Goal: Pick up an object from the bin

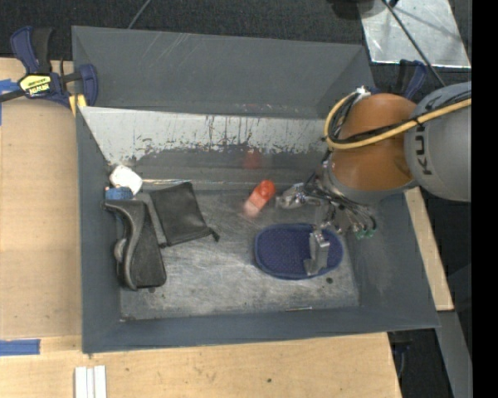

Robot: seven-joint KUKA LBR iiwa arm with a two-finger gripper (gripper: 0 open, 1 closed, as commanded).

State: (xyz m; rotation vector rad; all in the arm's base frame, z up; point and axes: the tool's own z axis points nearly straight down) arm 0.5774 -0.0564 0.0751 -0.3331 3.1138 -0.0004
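My gripper (pixel 318 258) reaches down at the right side of the bin floor, over the right part of a flat dark blue oval disc (pixel 286 251). Whether it touches the disc I cannot tell. A small orange-red bottle with a pale end (pixel 260 196) lies just up and left of the disc, apart from the gripper.
On the left of the floor lie a dark grey folded cloth (pixel 178 212), a dark curved shoe-like piece (pixel 137 245) and a small white and blue thing (pixel 124 181) by the back left corner. The arm's orange cover hangs over the bin's right wall.
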